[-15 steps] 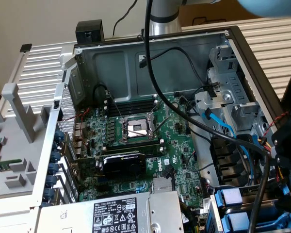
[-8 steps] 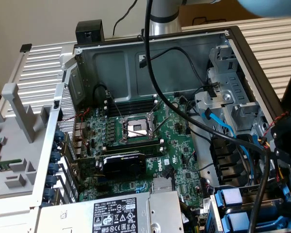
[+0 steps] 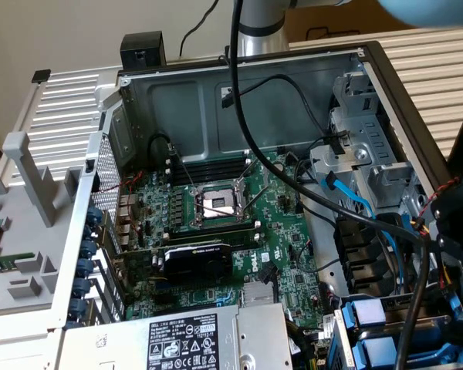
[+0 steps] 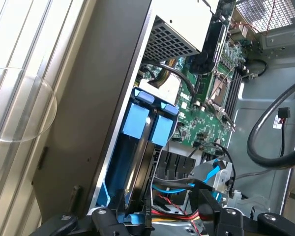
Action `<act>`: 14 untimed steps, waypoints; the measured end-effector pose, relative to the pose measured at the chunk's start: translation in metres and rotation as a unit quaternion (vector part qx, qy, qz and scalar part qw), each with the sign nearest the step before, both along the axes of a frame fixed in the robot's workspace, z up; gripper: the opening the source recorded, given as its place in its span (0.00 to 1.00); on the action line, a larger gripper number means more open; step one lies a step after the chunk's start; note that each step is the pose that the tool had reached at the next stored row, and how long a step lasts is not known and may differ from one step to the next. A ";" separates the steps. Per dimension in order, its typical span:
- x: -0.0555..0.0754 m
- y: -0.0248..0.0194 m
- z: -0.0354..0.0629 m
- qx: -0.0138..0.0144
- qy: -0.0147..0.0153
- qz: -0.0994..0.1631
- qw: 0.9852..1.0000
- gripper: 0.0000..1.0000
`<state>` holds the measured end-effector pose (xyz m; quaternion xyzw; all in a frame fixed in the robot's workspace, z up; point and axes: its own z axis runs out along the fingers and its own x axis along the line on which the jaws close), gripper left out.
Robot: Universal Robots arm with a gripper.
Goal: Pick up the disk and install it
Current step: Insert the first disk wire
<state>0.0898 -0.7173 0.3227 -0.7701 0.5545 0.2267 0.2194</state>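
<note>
The disk's bright blue carrier [image 4: 142, 120] stands on edge in the drive bay at the corner of the open computer case, next to a second blue carrier [image 4: 163, 130]. In the exterior view the blue carriers [image 3: 370, 327] sit at the lower right of the case. My gripper [image 4: 162, 216] hovers just outside the bay, open, with its dark fingers [image 4: 113, 216] standing on either side of the carrier's long blue rail and holding nothing. The dark wrist end of my arm [image 3: 457, 231] hangs at the exterior view's right edge, over the bay.
The green motherboard [image 3: 239, 231] with its bare processor socket [image 3: 217, 202] and a black graphics card [image 3: 197, 258] fills the case floor. A grey power supply box [image 3: 216, 339] lies at the front. Thick black cables [image 3: 332, 204] and a blue data cable [image 3: 355, 202] cross toward the bay.
</note>
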 end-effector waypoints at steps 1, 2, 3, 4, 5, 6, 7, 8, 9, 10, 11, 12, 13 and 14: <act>0.000 0.0000 0.0000 0.000 0.000 0.000 1.000 0.67; 0.000 0.0000 0.0000 0.000 0.000 0.000 1.000 0.61; 0.000 0.0000 0.0000 0.000 0.000 0.000 1.000 0.61; 0.000 0.0000 0.0000 0.000 0.000 0.000 1.000 0.55; 0.000 -0.0001 0.0000 0.000 0.000 0.000 1.000 0.55; 0.001 -0.0001 0.0001 0.000 0.000 0.000 1.000 0.48; 0.002 -0.0002 -0.0001 0.000 0.000 0.000 1.000 0.48; 0.004 -0.0005 0.0000 0.000 0.000 0.000 1.000 0.48; 0.005 -0.0008 0.0000 0.000 0.000 0.000 1.000 0.48; 0.006 -0.0009 -0.0002 0.000 0.000 0.000 1.000 0.48; 0.006 -0.0010 -0.0003 0.000 0.000 0.000 1.000 0.48; 0.006 -0.0012 -0.0004 0.000 0.000 0.000 1.000 0.48; 0.006 -0.0014 -0.0005 0.001 0.000 0.000 1.000 0.48; 0.006 -0.0017 -0.0005 0.001 0.000 0.000 1.000 0.48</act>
